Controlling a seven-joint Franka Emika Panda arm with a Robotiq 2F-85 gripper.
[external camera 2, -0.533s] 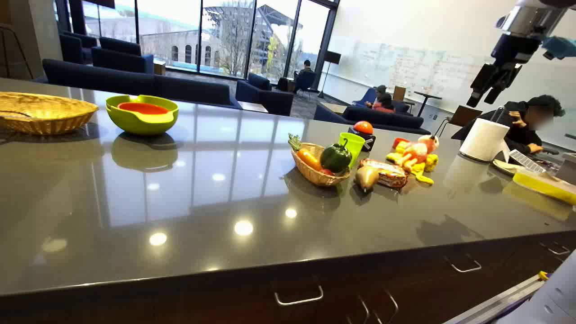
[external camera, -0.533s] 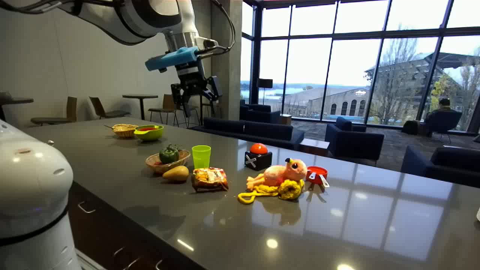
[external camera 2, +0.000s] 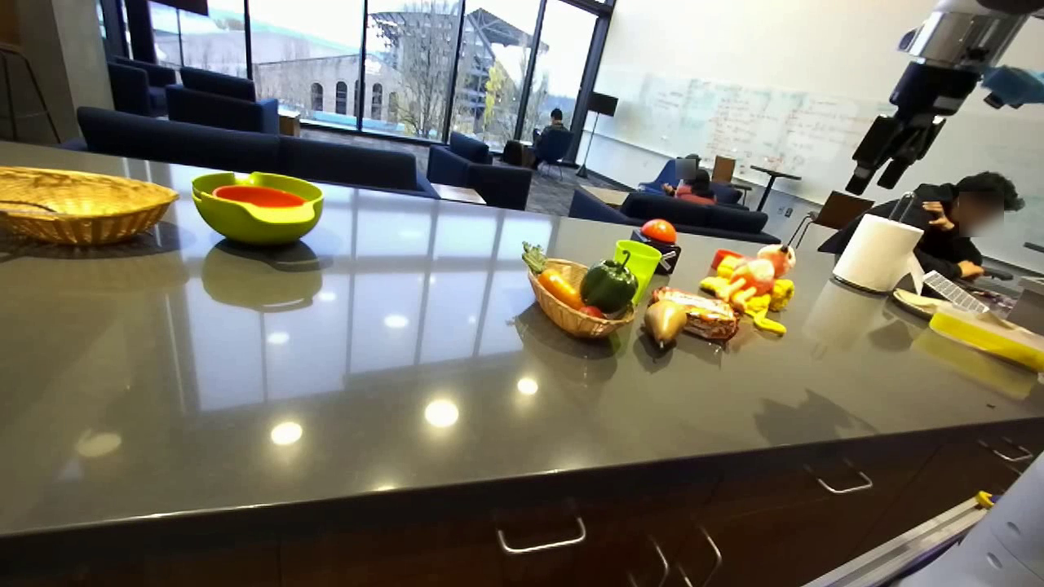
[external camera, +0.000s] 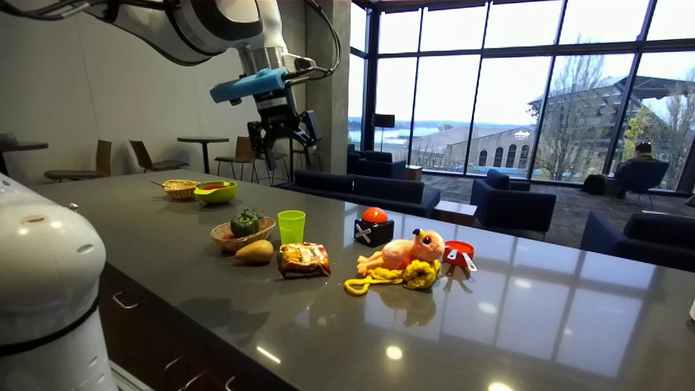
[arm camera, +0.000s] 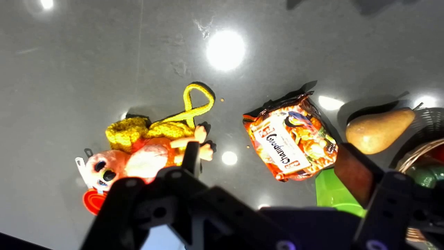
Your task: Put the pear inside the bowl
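Noted the end effector [external camera: 289, 156] high over the worktop [external camera: 304, 336], with its fingers [arm camera: 191, 158] spread wide. Logged the pear [external camera 2: 666, 320] well below the end effector, lying on the worktop just beside a woven basket [external camera 2: 575, 320] of pepper [external camera 2: 610, 287] and carrot [external camera 2: 561, 287]; in the wrist view, off past one fingertip. Made out a food packet [arm camera: 289, 139] beneath the end effector, framed between the fingertips in the wrist view, and a green cup [arm camera: 329, 191] partly hidden behind a finger there. Marked a pink plush toy [arm camera: 147, 161] on a yellow knitted piece [arm camera: 127, 133], mostly past the opposite finger. In both exterior views, found the green bowl [external camera 2: 259, 230], with red inside, down on the worktop and well apart from the end effector, farther off than pear and basket. Beside the bowl, and farther still from the end effector, saw another basket [external camera 2: 94, 227].
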